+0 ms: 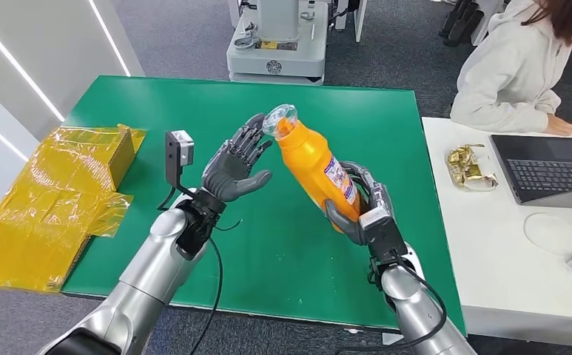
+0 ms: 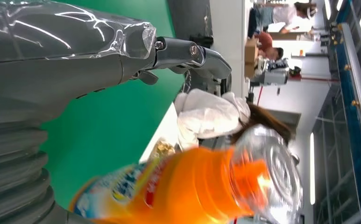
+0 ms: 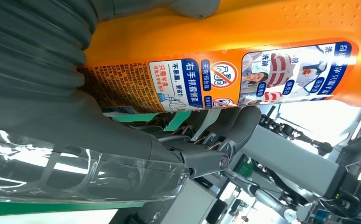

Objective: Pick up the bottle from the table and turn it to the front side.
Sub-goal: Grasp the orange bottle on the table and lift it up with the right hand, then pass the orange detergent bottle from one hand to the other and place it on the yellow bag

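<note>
An orange bottle [image 1: 314, 164] with a clear cap and a printed label is held off the green table [image 1: 357, 118], tilted with its cap toward the far left. My right hand [image 1: 366, 209] grips its lower body from beneath and behind. The right wrist view has the label side [image 3: 244, 77] of the bottle lying against the right hand [image 3: 71, 116]. Just left of the cap, my left hand [image 1: 235, 164] is raised with its fingers spread, holding nothing. In the left wrist view the bottle [image 2: 187, 186] lies beside the left hand [image 2: 66, 60], apart from it.
Crumpled yellow plastic wrap [image 1: 53, 200] covers the table's left edge. A small grey camera on a bracket is mounted on my left wrist. To the right, a white desk [image 1: 482, 237] carries a laptop [image 1: 549, 170], and a person [image 1: 519, 66] sits there.
</note>
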